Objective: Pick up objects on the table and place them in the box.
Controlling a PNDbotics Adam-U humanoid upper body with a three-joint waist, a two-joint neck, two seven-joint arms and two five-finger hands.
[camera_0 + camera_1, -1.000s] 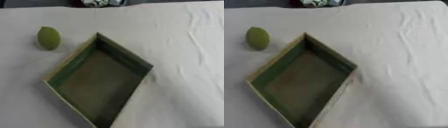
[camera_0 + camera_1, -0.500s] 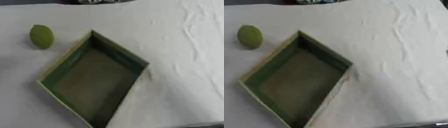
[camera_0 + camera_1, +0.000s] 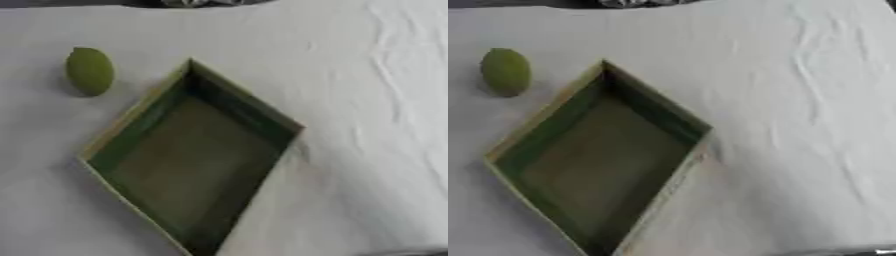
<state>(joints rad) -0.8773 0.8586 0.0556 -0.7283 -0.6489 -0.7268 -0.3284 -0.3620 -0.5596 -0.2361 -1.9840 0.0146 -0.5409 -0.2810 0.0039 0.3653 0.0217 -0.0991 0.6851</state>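
A green oval object, shaped like a small fruit, lies on the white cloth at the left. To its right sits an open box with green walls and a dull brownish floor, turned so that its corners point up and down like a diamond. Nothing lies inside the box. The oval object is a short way from the box's upper left wall and does not touch it. Neither of my hands shows in either view.
The white cloth covers the table and is wrinkled on the right side. A dark and silvery thing pokes in at the far edge. A dark strip runs along the bottom right corner.
The whole picture has shifted slightly, so the camera has moved. The oval object and the box keep the same places relative to each other.
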